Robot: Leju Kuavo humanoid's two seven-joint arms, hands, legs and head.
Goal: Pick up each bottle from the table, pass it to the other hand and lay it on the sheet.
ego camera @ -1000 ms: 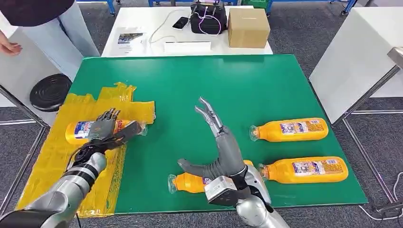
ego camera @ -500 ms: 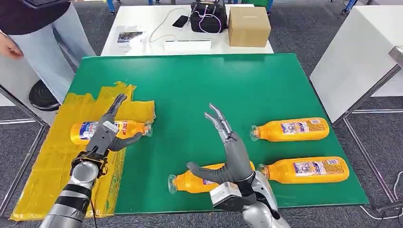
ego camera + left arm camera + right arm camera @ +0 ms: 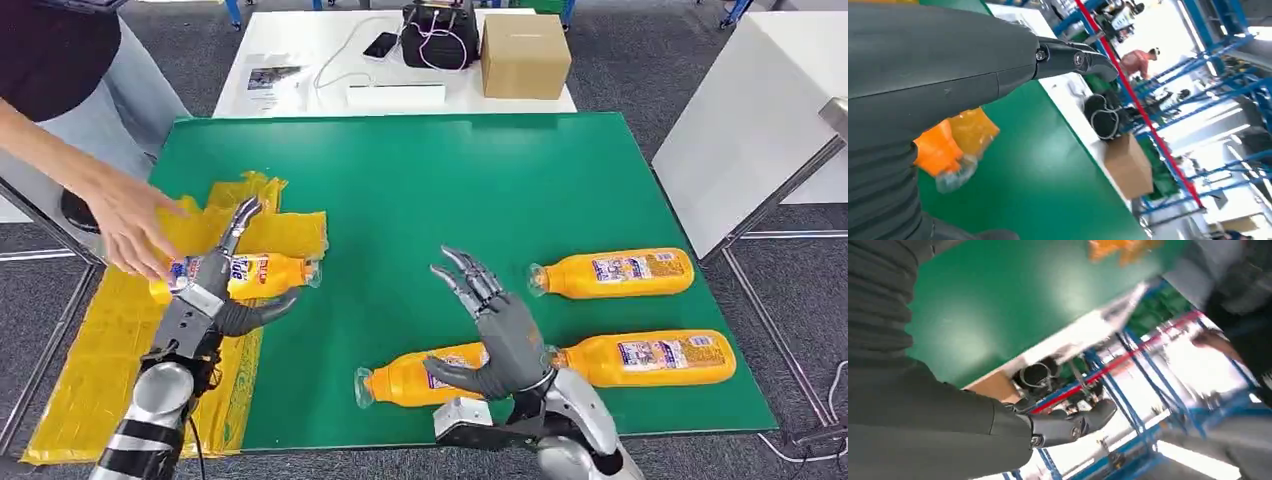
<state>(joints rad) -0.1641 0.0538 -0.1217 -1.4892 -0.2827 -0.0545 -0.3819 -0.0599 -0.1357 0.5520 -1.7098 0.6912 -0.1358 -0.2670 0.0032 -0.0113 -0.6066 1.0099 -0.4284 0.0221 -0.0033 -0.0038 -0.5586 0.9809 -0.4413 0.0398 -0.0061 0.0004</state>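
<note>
Head view: our left hand (image 3: 205, 300), fingers spread and empty, hovers above the bottle (image 3: 262, 273) on the sheet (image 3: 95, 340); a person's hand (image 3: 130, 225) touches it, risking collision. Our right hand (image 3: 500, 335), open, overhangs the next bottle (image 3: 405, 382). Wrist views: bottle cap (image 3: 955, 172) beside the sheet.

The right hand (image 3: 948, 405) hangs with fingers spread over the green table (image 3: 1013, 300), blue racking (image 3: 1128, 390) beyond.
</note>
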